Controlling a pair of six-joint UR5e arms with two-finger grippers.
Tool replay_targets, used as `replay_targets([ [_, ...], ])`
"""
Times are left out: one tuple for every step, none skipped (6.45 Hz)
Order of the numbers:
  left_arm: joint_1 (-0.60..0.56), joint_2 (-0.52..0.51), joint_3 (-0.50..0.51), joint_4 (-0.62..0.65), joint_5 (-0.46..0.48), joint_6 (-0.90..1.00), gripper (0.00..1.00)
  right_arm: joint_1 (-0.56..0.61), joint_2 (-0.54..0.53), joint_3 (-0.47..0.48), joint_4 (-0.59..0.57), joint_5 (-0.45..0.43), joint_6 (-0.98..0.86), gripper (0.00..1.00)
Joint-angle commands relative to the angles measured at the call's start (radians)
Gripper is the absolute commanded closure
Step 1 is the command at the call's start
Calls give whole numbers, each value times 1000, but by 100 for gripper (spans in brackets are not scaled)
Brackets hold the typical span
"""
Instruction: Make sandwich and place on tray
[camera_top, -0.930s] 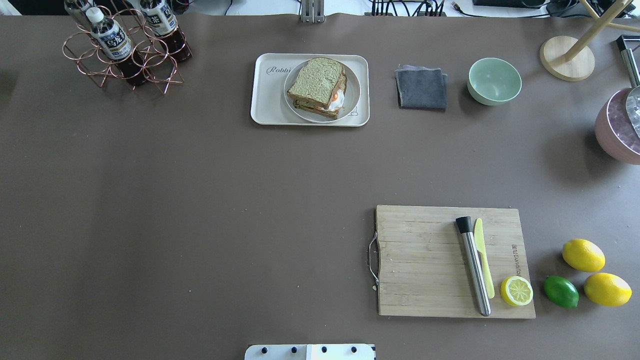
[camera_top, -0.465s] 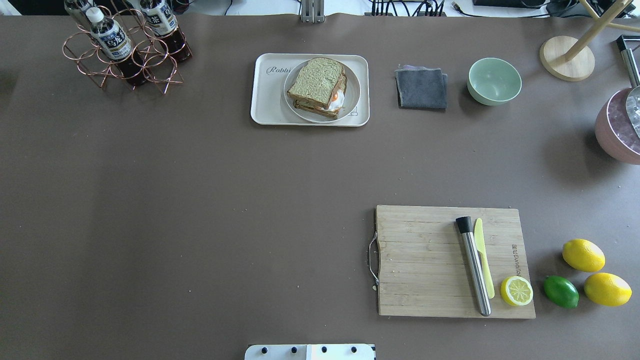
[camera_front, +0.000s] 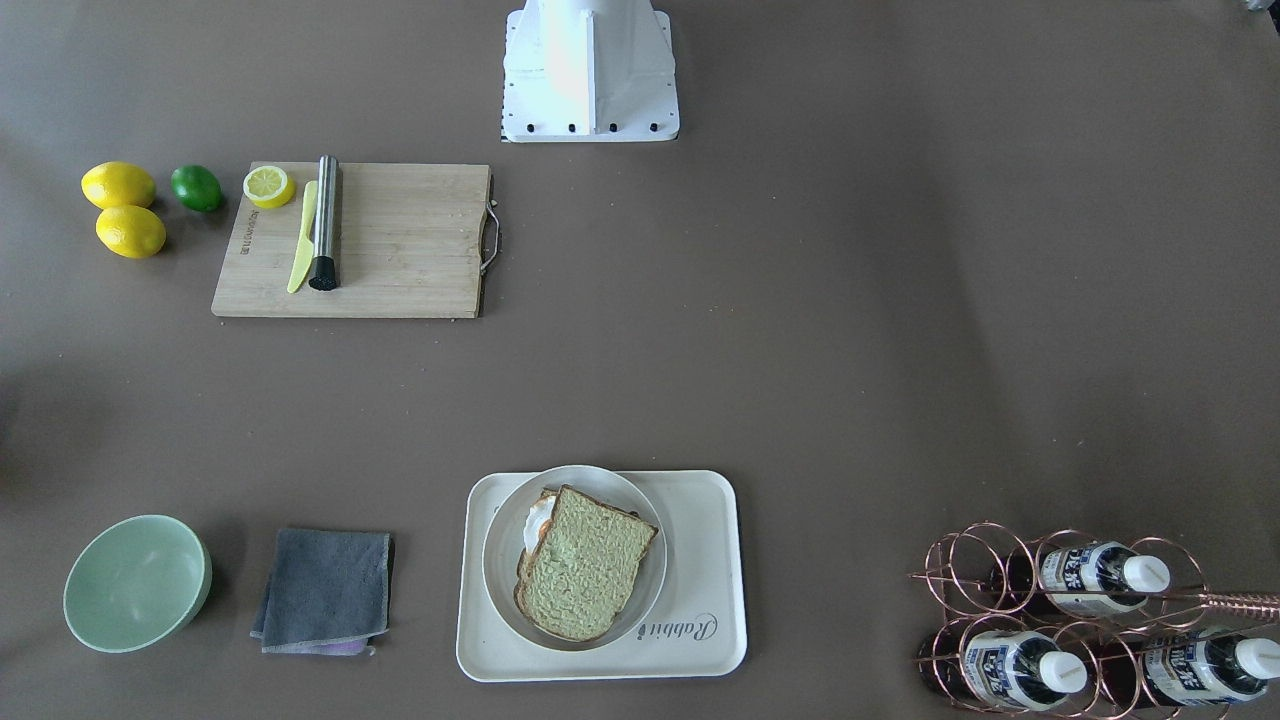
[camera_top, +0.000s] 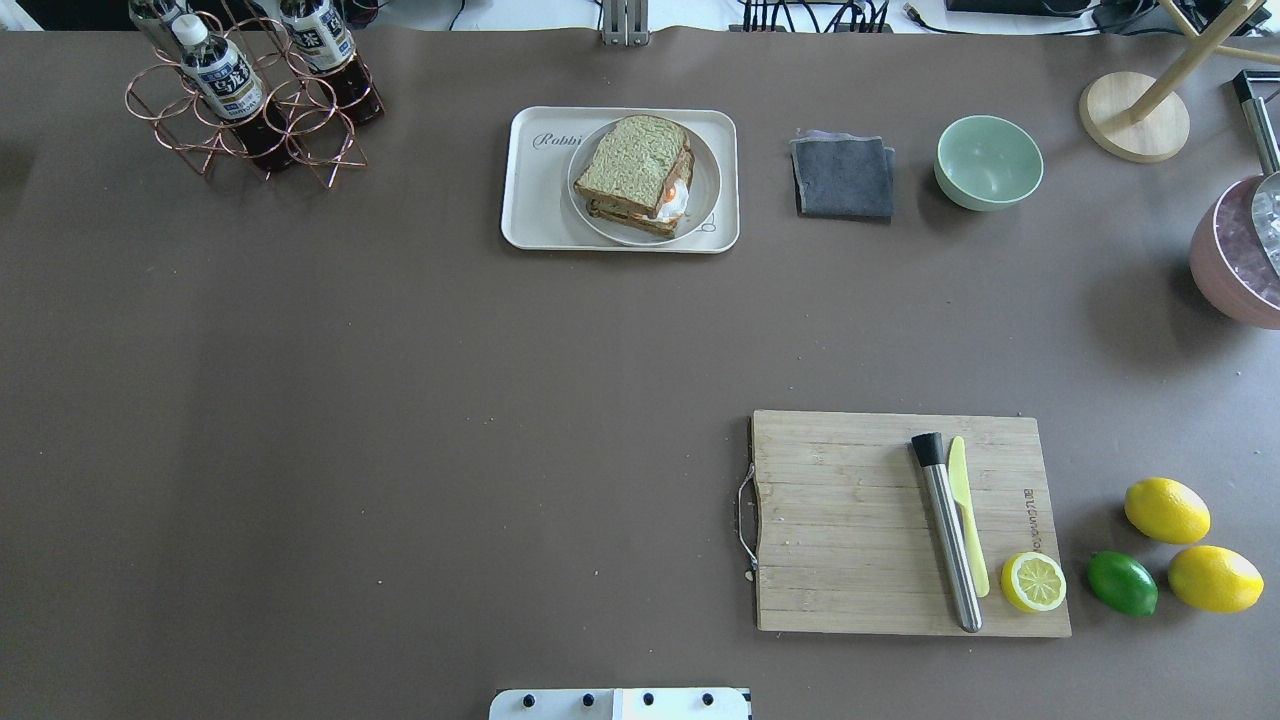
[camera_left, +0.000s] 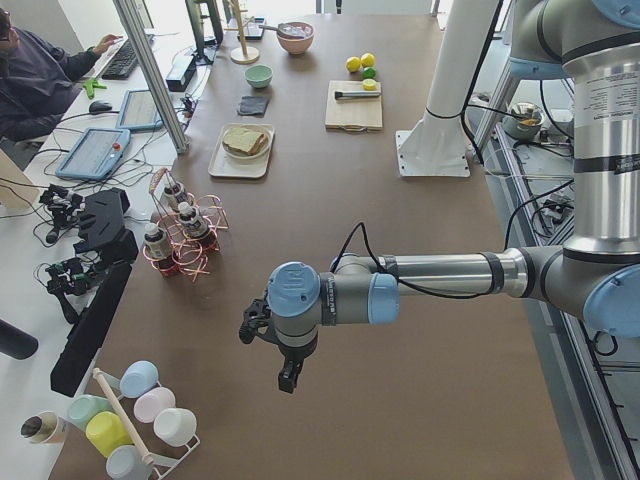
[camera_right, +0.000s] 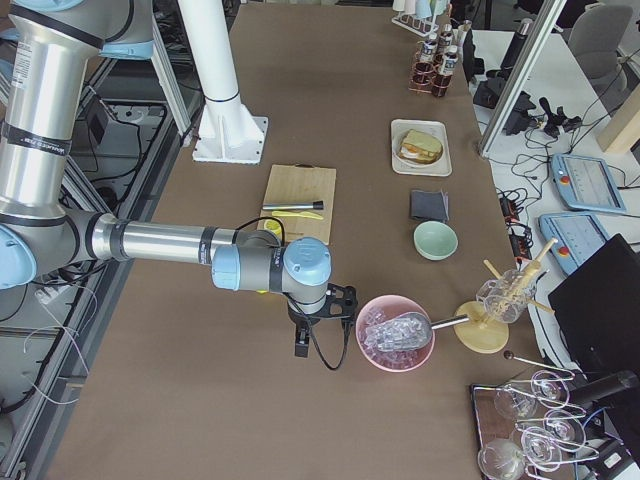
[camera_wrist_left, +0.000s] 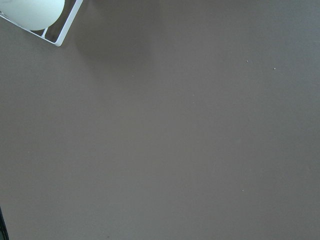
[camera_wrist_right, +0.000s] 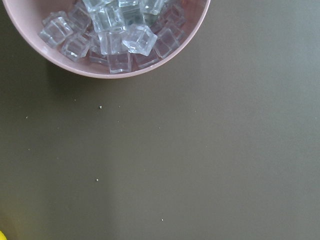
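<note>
The sandwich (camera_top: 636, 172), two brown-crusted slices with a white fried egg (camera_top: 676, 202) showing at one edge, lies on a round white plate (camera_top: 706, 190) on the cream tray (camera_top: 535, 200) at the table's far middle. It also shows in the front-facing view (camera_front: 585, 565) on the tray (camera_front: 700, 540). My left gripper (camera_left: 287, 378) shows only in the exterior left view, over bare table at the table's left end, far from the tray. My right gripper (camera_right: 300, 348) shows in the exterior right view, beside a pink ice bowl. I cannot tell whether either is open or shut.
A wooden cutting board (camera_top: 850, 520) near right holds a steel muddler (camera_top: 948, 530), a yellow knife and a lemon half. Lemons and a lime (camera_top: 1122, 583) lie beside it. A grey cloth (camera_top: 843, 177), green bowl (camera_top: 989, 162), bottle rack (camera_top: 250, 100) and pink ice bowl (camera_wrist_right: 115, 35) stand around.
</note>
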Motion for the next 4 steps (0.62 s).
replay_targets([
  [0,0,3,-1,0,0,2,0,0,-3,1,16,-1,0],
  [0,2,3,-1,-1,-2,2,0,0,-3,1,16,-1,0],
  [2,2,3,-1,-1,-2,2,0,0,-3,1,16,-1,0],
  [13,2,3,0,-1,-4,2,0,0,-3,1,16,-1,0],
])
